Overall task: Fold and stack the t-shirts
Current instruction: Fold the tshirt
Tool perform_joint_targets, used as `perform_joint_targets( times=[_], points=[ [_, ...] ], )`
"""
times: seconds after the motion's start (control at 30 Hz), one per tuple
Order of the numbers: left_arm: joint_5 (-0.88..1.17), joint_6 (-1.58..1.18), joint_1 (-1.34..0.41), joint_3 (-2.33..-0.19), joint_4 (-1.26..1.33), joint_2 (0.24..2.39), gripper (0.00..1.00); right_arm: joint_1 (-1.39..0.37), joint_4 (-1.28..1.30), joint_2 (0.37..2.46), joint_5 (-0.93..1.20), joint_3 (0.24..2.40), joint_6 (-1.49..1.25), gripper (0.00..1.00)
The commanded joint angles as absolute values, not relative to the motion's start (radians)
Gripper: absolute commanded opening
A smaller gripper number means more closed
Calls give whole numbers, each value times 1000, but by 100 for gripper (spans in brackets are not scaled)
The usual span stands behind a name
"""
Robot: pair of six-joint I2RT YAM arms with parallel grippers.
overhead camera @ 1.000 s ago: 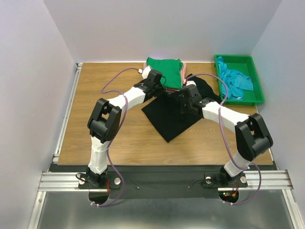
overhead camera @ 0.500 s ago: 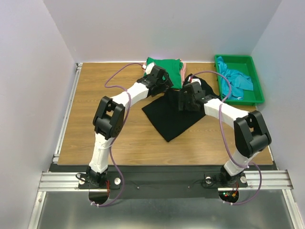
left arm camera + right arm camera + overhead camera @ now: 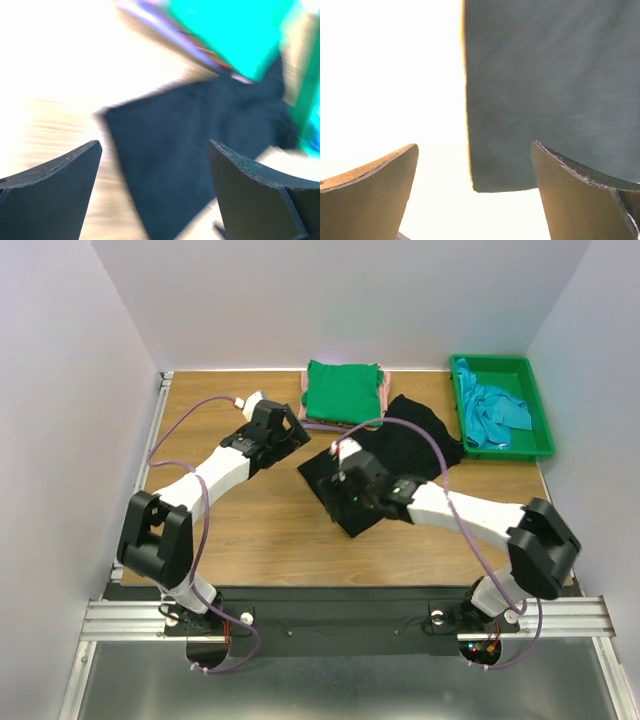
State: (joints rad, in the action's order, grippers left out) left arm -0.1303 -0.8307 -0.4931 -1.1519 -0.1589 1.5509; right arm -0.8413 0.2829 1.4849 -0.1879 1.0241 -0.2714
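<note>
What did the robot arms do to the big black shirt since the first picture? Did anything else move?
The left tool and the right tool both let go of the black cloth t-shirt; they were pinching its far edge and now stand open. The left tool swung away to the left. The right tool pulled back over the shirt's near part. The folded green t-shirt, the green plastic tray and the crumpled teal cloth in it stayed put.

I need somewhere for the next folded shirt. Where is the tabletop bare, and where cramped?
Bare wood: the table's near strip, in front of the black t-shirt; also the far-left corner, left of the green folded shirt. Crowded: far right, where black t-shirt, green folded shirt and green tray crowd together.
</note>
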Motion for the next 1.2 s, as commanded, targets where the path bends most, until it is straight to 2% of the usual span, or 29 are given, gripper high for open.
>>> perform_joint_targets(
  times=[0.0,0.1,0.23,0.4,0.47,0.53,0.57,0.6,0.63,0.77,0.93,1.17],
  points=[
    [-34,-801,-448,-1104,-109,1647,98,-923,298,1615,-232,1052,-268,100],
    [-5,-781,-446,-1140,-103,1729,90,-931,319,1672,-259,1083,-294,99],
    [44,-781,-446,-1149,-78,1798,80,-931,337,1729,-296,1091,-305,93],
    [64,-787,-448,-1151,-64,1858,49,-931,353,1781,-311,1081,-337,82],
    [64,-787,-448,-1149,-66,1873,32,-931,356,1784,-310,1072,-351,75],
    [71,-792,-448,-1146,-61,1891,25,-931,356,1789,-311,1063,-362,65],
    [81,-788,-448,-1141,-55,1907,4,-931,356,1793,-311,1062,-364,61],
    [87,-784,-448,-1141,-57,1911,0,-933,356,1798,-314,1063,-367,54],
    [90,-781,-448,-1140,-55,1914,0,-931,356,1801,-318,1063,-368,44],
    [74,-779,-448,-1085,-52,1878,0,-937,359,1792,-316,1057,-388,26],
    [8,-810,-448,-957,-48,1719,0,-1006,361,1744,-298,1034,-429,17],
    [-70,-857,-448,-738,-100,1505,0,-1181,360,1744,-317,1054,-537,15]
  ],
)
